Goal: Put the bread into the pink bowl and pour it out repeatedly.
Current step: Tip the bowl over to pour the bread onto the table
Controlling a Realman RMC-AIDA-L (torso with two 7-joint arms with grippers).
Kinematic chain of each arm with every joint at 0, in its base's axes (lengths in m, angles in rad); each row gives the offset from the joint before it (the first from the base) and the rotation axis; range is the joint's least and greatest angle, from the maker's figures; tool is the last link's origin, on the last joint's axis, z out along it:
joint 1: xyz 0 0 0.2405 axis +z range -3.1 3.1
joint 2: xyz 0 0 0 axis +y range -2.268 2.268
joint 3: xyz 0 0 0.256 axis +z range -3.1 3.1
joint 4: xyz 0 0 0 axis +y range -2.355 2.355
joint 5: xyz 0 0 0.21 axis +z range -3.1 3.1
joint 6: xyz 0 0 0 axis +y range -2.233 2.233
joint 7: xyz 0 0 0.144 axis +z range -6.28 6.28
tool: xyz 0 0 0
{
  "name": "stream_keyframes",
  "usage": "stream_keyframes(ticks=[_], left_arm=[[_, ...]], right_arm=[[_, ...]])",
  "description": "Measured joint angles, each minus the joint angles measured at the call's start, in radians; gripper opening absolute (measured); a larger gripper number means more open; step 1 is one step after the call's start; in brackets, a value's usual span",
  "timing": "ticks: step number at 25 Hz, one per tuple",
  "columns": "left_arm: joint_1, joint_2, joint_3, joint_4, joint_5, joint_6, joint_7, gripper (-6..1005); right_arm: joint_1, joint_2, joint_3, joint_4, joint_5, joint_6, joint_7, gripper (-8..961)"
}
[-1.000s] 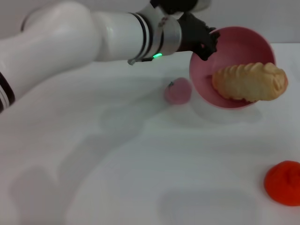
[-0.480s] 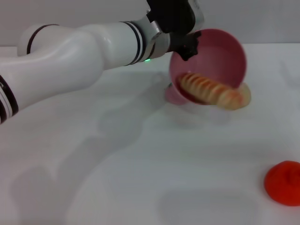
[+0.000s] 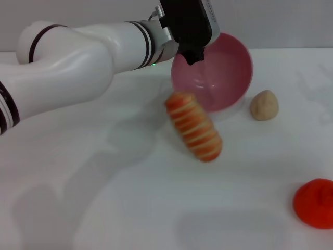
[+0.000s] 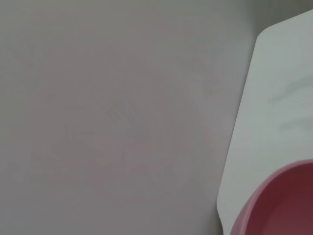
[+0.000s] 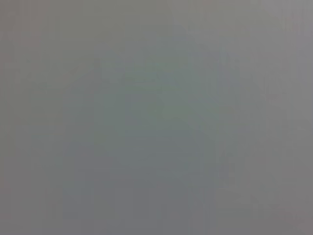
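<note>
while the left gripper [image 3: 195, 52] pinches the far-left part of the rim of the pink bowl [image 3: 221, 70], the bowl is tipped well over on its side so that its open mouth faces toward the camera and down toward the white table [image 3: 130, 208]. one dark finger shows hooked over the rim into the bowl's hollow; the other is hidden behind the wall. the bowl's hollow holds nothing, and its lower edge is held clear above the tabletop. the left arm reaches in from the left side of the head view, its white links crossing above the table

the bread [image 3: 194, 126] is out of the bowl, just in front of the bowl's lower lip and a little to its left, striped side showing, its long axis slanting from upper left to lower right. whether it has settled on the table or is a little above it cannot be told

a small round beige lump [image 3: 264, 104] sits on the table just to the right of the bowl. an orange-red crinkly blob [image 3: 314, 202] lies well apart, near the front right edge

the left wrist view catches only a curved piece of the pink bowl [image 4: 279, 205] against the table edge. the right gripper appears in no view
</note>
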Motion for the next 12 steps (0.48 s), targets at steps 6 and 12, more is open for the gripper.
stream_keyframes(ticks=[6, 12], left_arm=[[-0.002, 0.0, 0.006, 0.002, -0.001, -0.081, -0.001, 44], [-0.012, 0.0, -0.033, 0.02, -0.011, -0.172, -0.069, 44]], right_arm=[[0.026, -0.002, -0.025, 0.03, 0.002, 0.0, 0.0, 671], [0.073, -0.004, -0.046, 0.083, -0.002, 0.001, 0.0, 671]])
